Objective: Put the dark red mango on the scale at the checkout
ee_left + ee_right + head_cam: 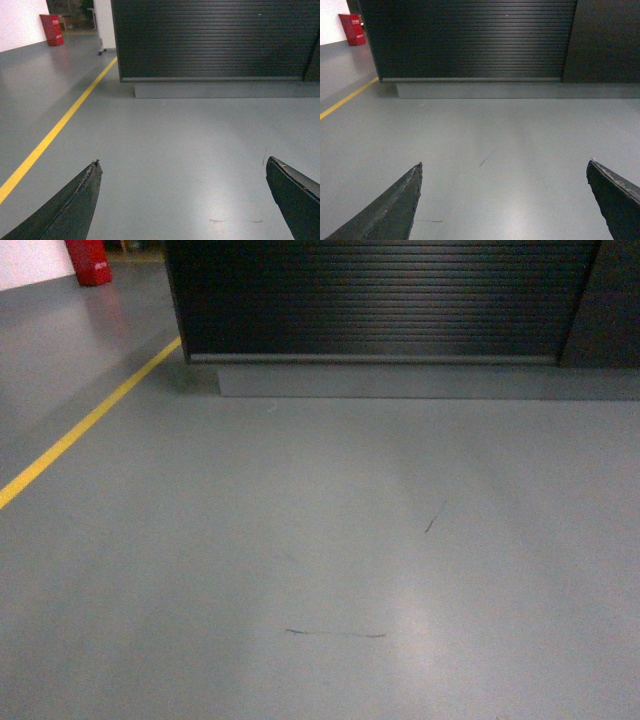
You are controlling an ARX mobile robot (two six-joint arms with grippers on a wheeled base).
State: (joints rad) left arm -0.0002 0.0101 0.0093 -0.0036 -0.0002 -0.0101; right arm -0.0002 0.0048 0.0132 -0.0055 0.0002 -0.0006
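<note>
One checkout (380, 300) counter fills the upper part of the head view, showing one ribbed black front panel over one grey base. One yellow floor line (90, 420) runs diagonally along the left side of that view. One red object (90, 260) stands in the upper left corner. Two dark scuff marks (335, 633) lie on the grey floor, lower centre. Each wrist view shows two dark fingers: the left gripper (182, 200) and the right gripper (502, 200), both spread wide.
</note>
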